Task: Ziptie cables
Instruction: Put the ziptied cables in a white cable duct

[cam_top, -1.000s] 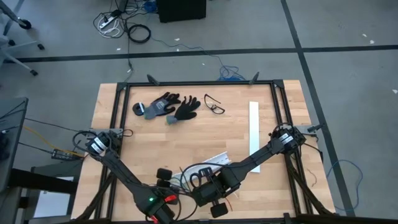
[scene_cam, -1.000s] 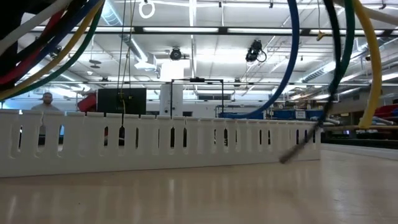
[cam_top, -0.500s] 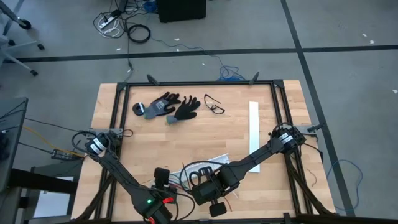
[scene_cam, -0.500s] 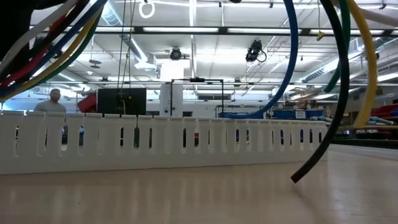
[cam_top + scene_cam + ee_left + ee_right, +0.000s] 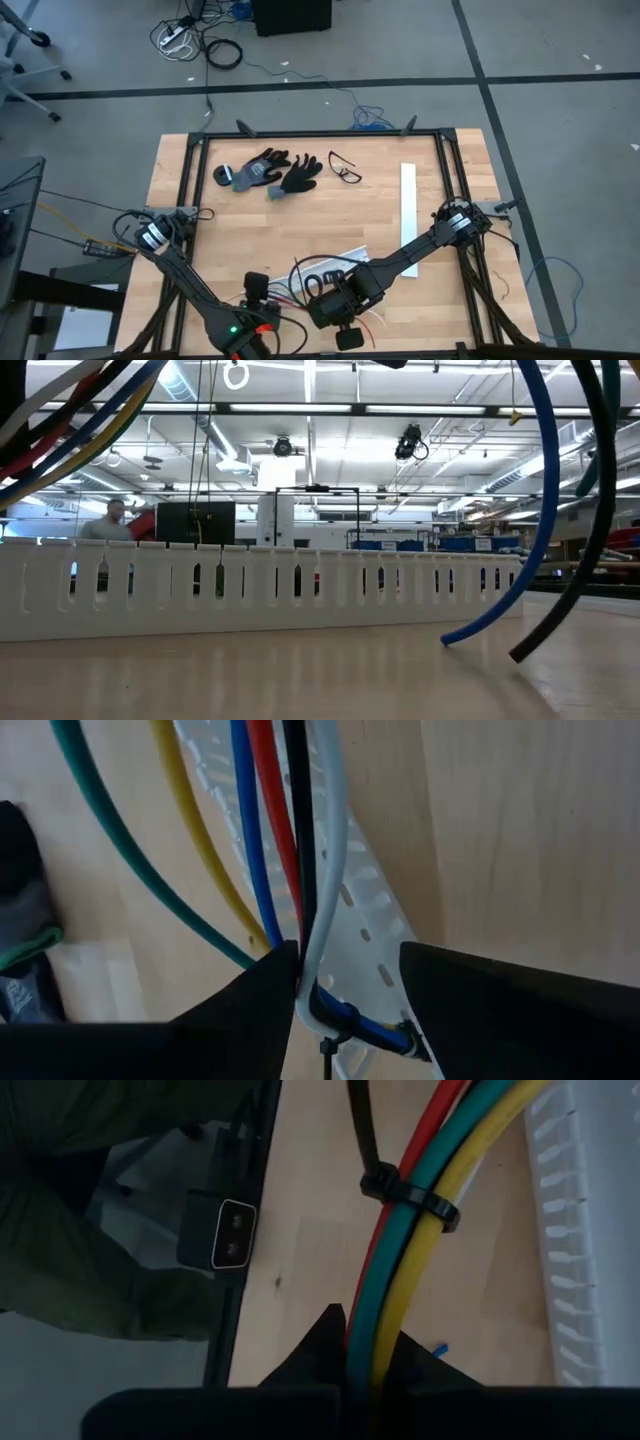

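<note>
On the table, toward the far edge, lie black gloves and, just to their right, glasses; a white strip lies alone farther right. At the near edge a second slotted strip sits beside the cables, and in the low view it stands like a fence across the table, hiding only a low band of the room behind; a person shows above its left end.

The left gripper is at the near edge, left of the bundle. In its wrist view the fingers are spread, with the cables running between them, close against one finger and clear of the other; green and yellow wires fan off to one side.

The right gripper is just right of it. Its fingers are clenched on the cables, red, green and yellow, and a black ziptie circles the bundle a little beyond the fingertips.

No readable writing shows anywhere.
</note>
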